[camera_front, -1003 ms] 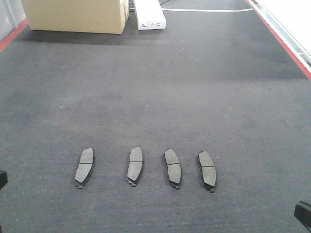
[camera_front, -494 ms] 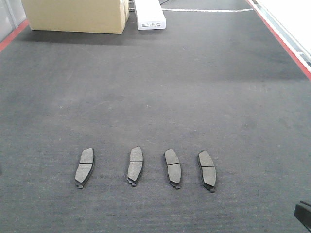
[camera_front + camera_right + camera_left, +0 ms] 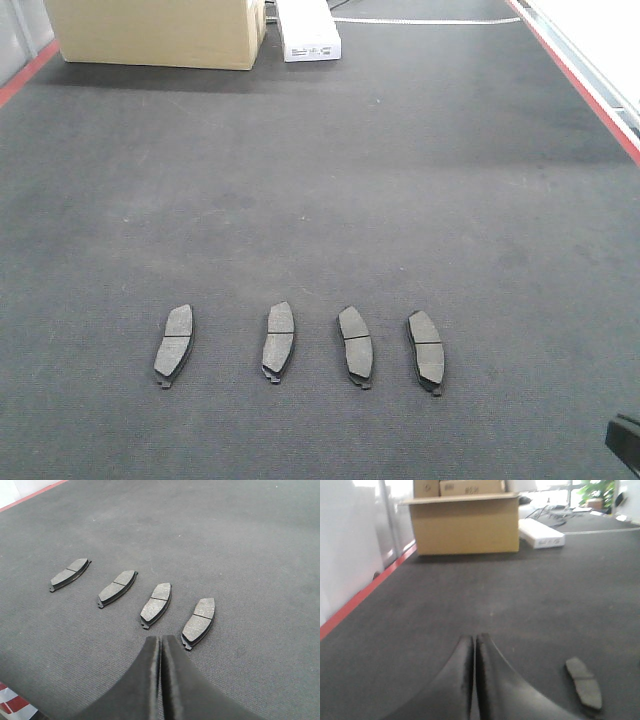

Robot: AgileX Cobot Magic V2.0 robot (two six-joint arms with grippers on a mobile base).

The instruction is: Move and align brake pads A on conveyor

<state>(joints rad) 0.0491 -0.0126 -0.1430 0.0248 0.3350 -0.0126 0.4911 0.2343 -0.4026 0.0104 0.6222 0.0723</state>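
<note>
Four brake pads (image 3: 300, 345) are lying flat on the conveyor (image 3: 330, 180), in a row across the lower middle of the front picture. All four are pointing nearly the same way, long side going up the frame. The far-left pad (image 3: 174, 344) is sitting a little farther from its neighbour than the others are from each other (the three to its right are looking more evenly spaced). So I am thinking the job is nearly finished, or finished already; at most the spacing or a small turn is left to tidy.

No tool is touching any pad. The left tool (image 3: 474, 650) is showing at the bottom of its own picture with its two halves pressed together and nothing between them, and one pad is lying to its lower right. The right tool (image 3: 160, 647) is also squeezed closed and empty, sitting just below the two right-hand pads in its picture.

A cardboard box (image 3: 160, 30) and a white box (image 3: 308, 30) are resting at the top of the front picture.
</note>
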